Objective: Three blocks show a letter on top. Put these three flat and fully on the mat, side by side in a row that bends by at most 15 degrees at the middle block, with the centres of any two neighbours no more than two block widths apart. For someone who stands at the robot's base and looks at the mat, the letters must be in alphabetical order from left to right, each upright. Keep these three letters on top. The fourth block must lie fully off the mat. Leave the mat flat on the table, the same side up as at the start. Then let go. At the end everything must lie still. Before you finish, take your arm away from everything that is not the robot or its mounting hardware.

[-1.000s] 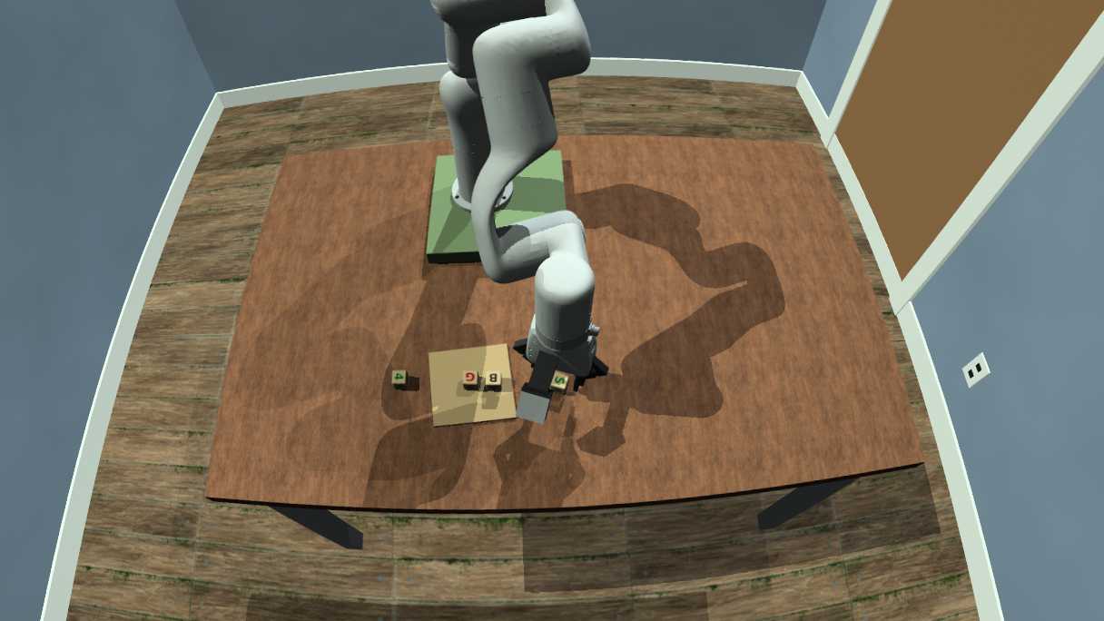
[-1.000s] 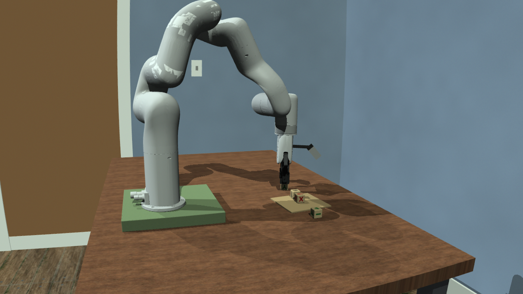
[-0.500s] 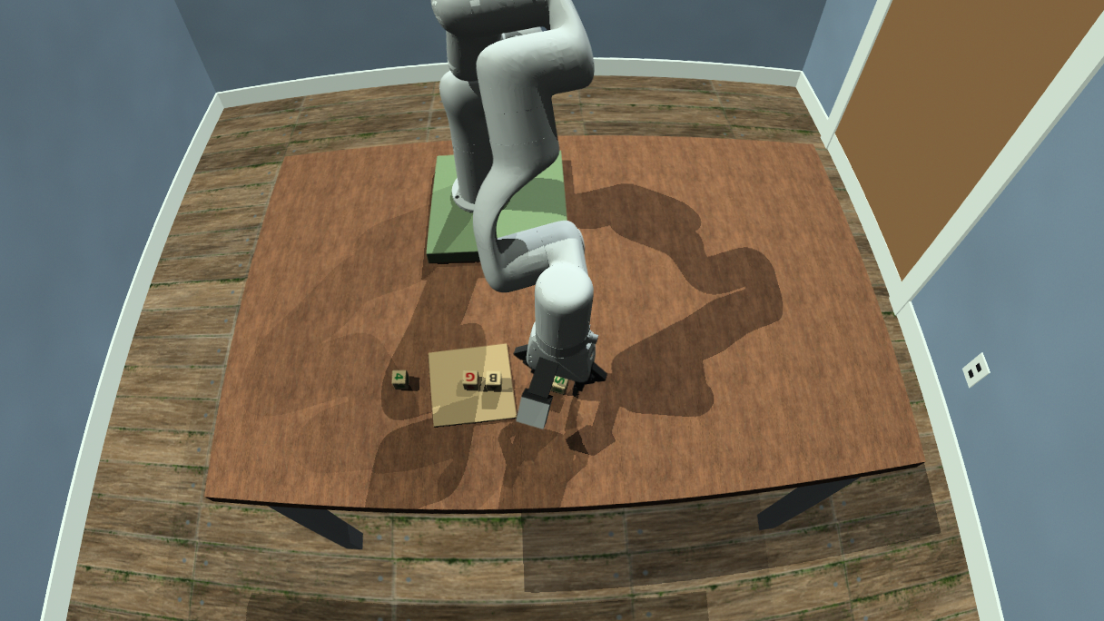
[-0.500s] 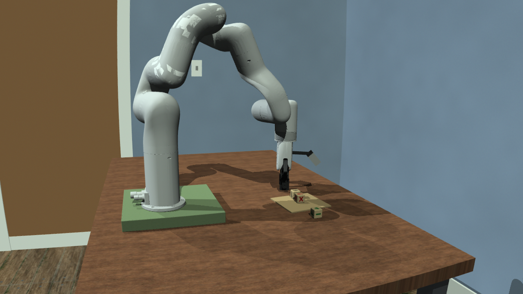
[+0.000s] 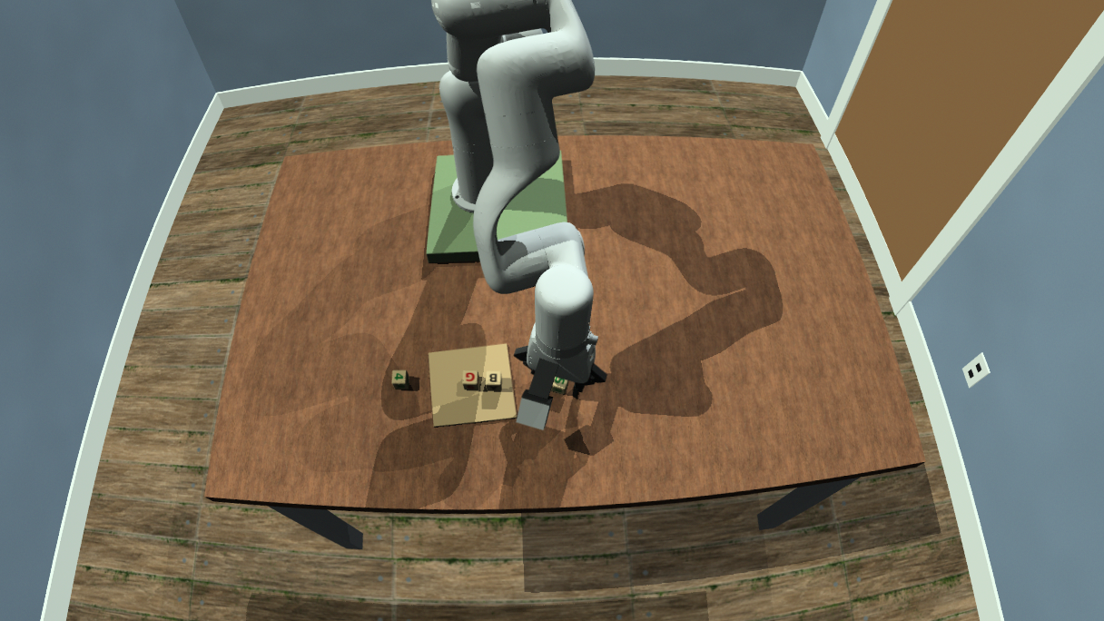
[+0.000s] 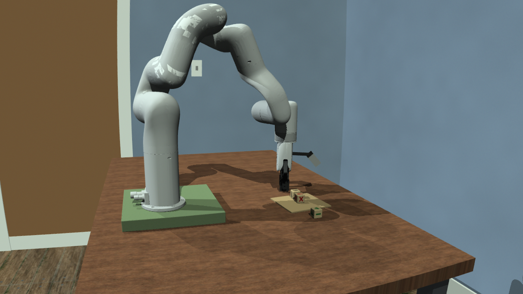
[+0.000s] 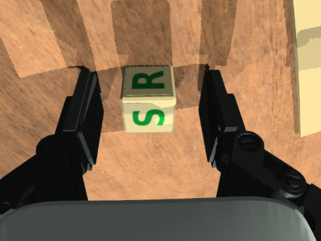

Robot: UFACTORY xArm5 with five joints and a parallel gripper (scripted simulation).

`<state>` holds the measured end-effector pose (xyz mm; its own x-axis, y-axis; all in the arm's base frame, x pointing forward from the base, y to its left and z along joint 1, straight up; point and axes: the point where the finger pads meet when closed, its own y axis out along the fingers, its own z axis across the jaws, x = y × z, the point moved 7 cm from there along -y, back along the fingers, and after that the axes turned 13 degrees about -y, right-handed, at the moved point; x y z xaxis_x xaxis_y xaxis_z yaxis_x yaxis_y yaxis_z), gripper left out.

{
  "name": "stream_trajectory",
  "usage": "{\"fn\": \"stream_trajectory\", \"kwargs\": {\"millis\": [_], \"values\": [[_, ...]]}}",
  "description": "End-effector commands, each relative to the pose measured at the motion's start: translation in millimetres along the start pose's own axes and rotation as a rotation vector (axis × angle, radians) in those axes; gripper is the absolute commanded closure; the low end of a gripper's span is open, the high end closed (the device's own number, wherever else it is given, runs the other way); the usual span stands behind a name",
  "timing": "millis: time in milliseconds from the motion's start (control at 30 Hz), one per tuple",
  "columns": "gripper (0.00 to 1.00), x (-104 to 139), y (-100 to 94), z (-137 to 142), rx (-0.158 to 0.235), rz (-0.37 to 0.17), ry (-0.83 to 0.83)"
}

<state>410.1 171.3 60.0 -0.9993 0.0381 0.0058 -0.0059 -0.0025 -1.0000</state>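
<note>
My gripper [image 5: 556, 381] [image 6: 284, 189] [image 7: 150, 90] is open and low over the table, with its fingers on either side of the S block [image 5: 559, 387] [image 7: 149, 118]. A gap shows between block and finger on both sides. This block stands off the mat, S on top and R on a side; the gripper hides it in the exterior view. The G block [image 5: 469, 377] [image 6: 300, 198] and B block [image 5: 492, 378] [image 6: 293, 192] stand close together on the tan mat [image 5: 455, 410] [image 6: 292, 207], letters upside down in the top view. The 4 block [image 5: 398, 378] [image 6: 316, 212] stands off the mat's left side in the top view.
The mat's near edge also shows at the right of the wrist view, beside the right finger. The arm stands on a green base plate [image 5: 443, 231] [image 6: 175, 222] at the back of the brown table [image 5: 772, 417] [image 6: 219, 255]. The wrist camera [image 5: 533, 412] [image 6: 313, 159] sticks out from the gripper.
</note>
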Motion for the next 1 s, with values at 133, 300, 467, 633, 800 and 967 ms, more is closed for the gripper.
{"fn": "stream_trajectory", "kwargs": {"millis": [133, 300, 467, 633, 800, 967], "values": [[0.37, -1.0, -1.1, -0.5, -0.001, 0.003, 0.000], [0.37, -1.0, -1.1, -0.5, -0.001, 0.003, 0.000], [0.37, -1.0, -1.1, -0.5, -0.001, 0.003, 0.000], [0.37, -1.0, -1.1, -0.5, -0.001, 0.003, 0.000], [0.37, -1.0, -1.1, -0.5, -0.001, 0.003, 0.000], [0.58, -1.0, -1.1, -0.5, -0.001, 0.003, 0.000]]}}
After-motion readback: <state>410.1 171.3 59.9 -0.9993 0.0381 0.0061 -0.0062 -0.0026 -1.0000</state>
